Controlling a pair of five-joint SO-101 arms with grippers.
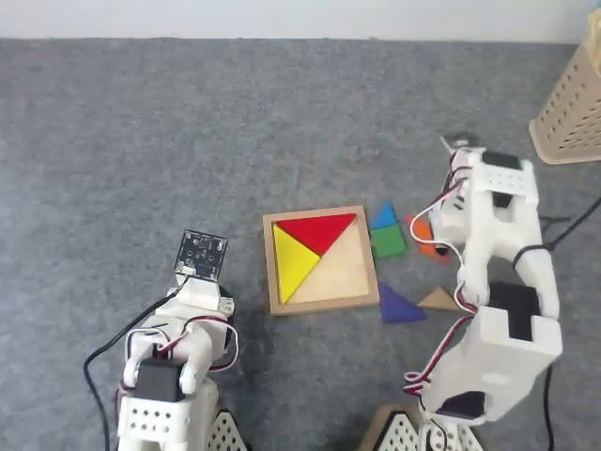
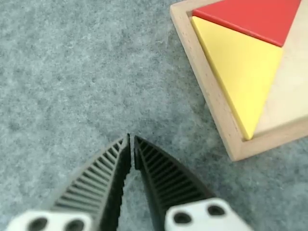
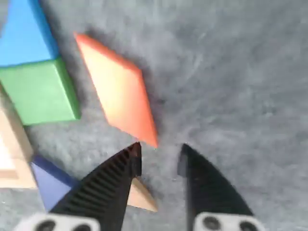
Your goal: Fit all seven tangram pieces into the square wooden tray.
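**Tray:** square wooden tray (image 1: 325, 304) sits mid-desk on the grey felt-covered desk (image 1: 141, 141), turned slightly askew.

**In tray, 2 pcs:**
- Large red triangle (image 1: 317, 231) lies along the far rim.
- Large yellow triangle (image 1: 292, 262) lies along the left rim.
- The two meet edge to edge, w/ points toward the tray centre. The rest of the tray floor is bare wood.

**Outside tray, 5 pcs, all flat on felt on the right side:**
- Small blue triangle (image 1: 383, 218) touches the green square (image 1: 389, 242). The green square is just beside the tray's right rim.
- Orange parallelogram (image 3: 118, 89) lies near these two, apart from both. In the high view it is partly hidden by the right arm.
- Purple triangle (image 1: 399, 306) is off the tray's near-right corner.
- Tan wooden triangle (image 1: 439, 300) is just beside the purple one.

**Left gripper** (image 2: 131, 138): fingers pressed together w/ a hairline gap and nothing between them. It is above bare felt, near the tray's near-left corner.

**Right gripper** (image 3: 160, 148): fingers spread and empty, tips over felt just beside the orange parallelogram's nearest corner. Contact w/ the piece cannot be determined.

**Other:** beige perforated basket (image 1: 573, 103) at the far-right edge, well apart from the pcs.
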